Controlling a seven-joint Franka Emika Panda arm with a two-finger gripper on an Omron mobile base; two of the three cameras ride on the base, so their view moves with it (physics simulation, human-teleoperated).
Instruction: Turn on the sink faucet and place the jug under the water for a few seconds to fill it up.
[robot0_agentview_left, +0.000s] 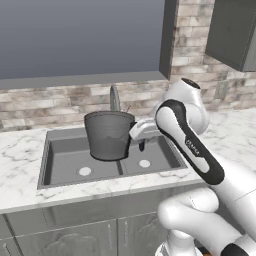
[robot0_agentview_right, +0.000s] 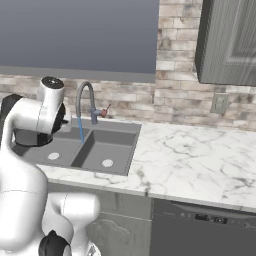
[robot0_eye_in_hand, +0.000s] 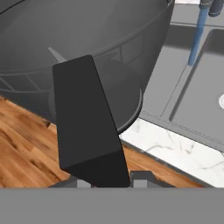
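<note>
Hanging in the air above the sink (robot0_agentview_left: 60, 150), the jug (robot0_agentview_left: 109, 135) sits over the left basin, in front of the faucet (robot0_agentview_left: 114, 98). Water (robot0_agentview_right: 81, 131) runs blue from the spout, falling beside the jug. On the jug's right the pincer (robot0_eye_in_hand: 107, 181) is nearly closed, clamped on its black handle (robot0_eye_in_hand: 85, 122).

Sink faucet (robot0_agentview_left: 114, 98) base behind jug (robot0_agentview_left: 108, 135)

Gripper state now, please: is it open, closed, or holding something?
Gripper: closed on the black handle of the jug, held above the sink.
</note>
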